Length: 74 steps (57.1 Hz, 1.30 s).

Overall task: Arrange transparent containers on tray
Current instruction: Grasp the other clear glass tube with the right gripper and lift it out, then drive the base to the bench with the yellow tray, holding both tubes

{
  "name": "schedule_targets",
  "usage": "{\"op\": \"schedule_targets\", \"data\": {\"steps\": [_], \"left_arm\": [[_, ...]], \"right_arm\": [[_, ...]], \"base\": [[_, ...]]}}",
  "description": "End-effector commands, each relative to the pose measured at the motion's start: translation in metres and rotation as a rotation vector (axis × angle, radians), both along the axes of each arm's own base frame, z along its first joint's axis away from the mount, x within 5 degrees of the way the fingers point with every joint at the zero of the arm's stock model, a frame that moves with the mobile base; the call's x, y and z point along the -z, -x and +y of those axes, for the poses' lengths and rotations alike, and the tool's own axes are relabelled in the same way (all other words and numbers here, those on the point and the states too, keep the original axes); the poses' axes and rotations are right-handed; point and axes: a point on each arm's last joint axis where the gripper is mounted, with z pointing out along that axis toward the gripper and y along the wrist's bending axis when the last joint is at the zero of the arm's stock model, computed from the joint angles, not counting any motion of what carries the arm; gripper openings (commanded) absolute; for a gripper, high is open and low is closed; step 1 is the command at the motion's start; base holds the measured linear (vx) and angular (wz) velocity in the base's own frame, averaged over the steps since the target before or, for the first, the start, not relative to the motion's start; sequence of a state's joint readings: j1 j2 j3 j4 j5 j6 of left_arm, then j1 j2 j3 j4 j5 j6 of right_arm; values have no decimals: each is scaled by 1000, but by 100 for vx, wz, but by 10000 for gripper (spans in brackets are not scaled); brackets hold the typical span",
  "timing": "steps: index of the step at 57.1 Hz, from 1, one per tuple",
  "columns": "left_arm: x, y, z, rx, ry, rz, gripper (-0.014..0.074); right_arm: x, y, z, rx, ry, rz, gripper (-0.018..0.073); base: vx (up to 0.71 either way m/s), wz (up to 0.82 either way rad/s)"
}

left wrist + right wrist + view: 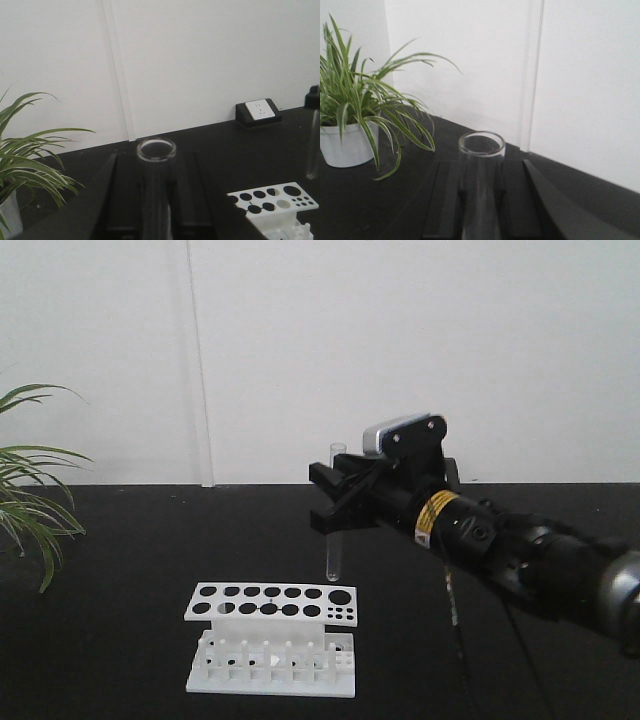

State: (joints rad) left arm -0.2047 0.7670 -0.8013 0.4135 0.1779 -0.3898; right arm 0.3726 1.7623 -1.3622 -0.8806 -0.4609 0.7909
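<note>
Currently holding a test tube [333, 552] upright in the right gripper [335, 502], clamped round its upper half, above and behind the white tube rack [270, 602]. Likewise pinching a second test tube [156, 195] in the left gripper [155, 158], with the rack low to its right. Seemingly mid-transport, with neither tube seated yet; next calls for centring one tube over a free large hole and lowering it straight.

Left gripper [156, 202], right gripper [336, 502] — both closed.

White rack [270, 640], plant [365, 105], socket [259, 111] — black table [120, 540]
</note>
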Motion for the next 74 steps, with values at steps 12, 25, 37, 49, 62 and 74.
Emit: {"op": "schedule_targets", "data": {"steps": [12,25,37,49,62,74], "left_arm": [[-10,3,0,-1,9,-23,-1],[14,7,1,6,9,23,-1],[39,29,3,25,21,2,-1],[56,51,7,33,49,-27,-1],[61,56,9,31,51,-30,-1],[61,56,9,30,49,-30,-1]], "right_arm": [[-81,111,-41,-40,70,-80,-13],[-65,192,-88,138,51,-68,-13],[-25,254,-123,249,0,-60,-13],[-6,288,-144,328,-42,-110,-13],[-8,289,-144,331,-34,-123,-11],[-7,289,-145,334,-33,-121,-11]], "base": [[0,0],[0,0],[0,0],[0,0],[0,0],[0,0]]}}
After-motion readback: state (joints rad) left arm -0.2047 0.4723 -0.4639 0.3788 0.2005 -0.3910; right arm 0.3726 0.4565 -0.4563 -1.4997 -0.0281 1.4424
